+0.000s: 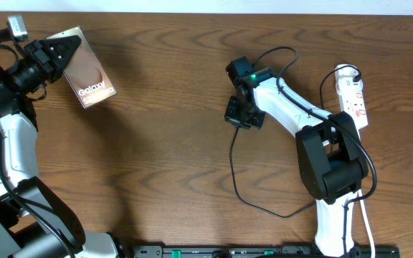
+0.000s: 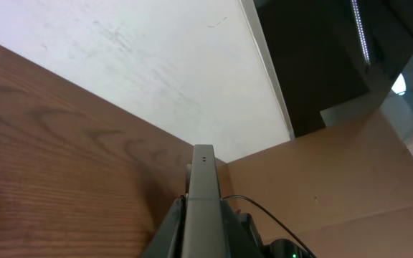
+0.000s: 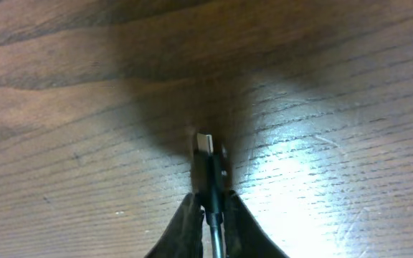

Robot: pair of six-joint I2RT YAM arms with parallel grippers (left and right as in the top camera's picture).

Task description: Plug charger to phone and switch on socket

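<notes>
Black jaws of our right end effector (image 3: pixel 208 208) are clenched on the charger (image 3: pixel 206 161), whose small metal tip pokes just past them, close to the brown wood counter (image 3: pixel 84 107); we cannot tell whether it touches. Its cable loops back across the counter toward the arm's base. The socket (image 1: pixel 354 97) lies well apart on the right. Far left, our left end effector (image 1: pixel 63 52) grasps the phone (image 1: pixel 92 75) by one end, well apart from the charger.
</notes>
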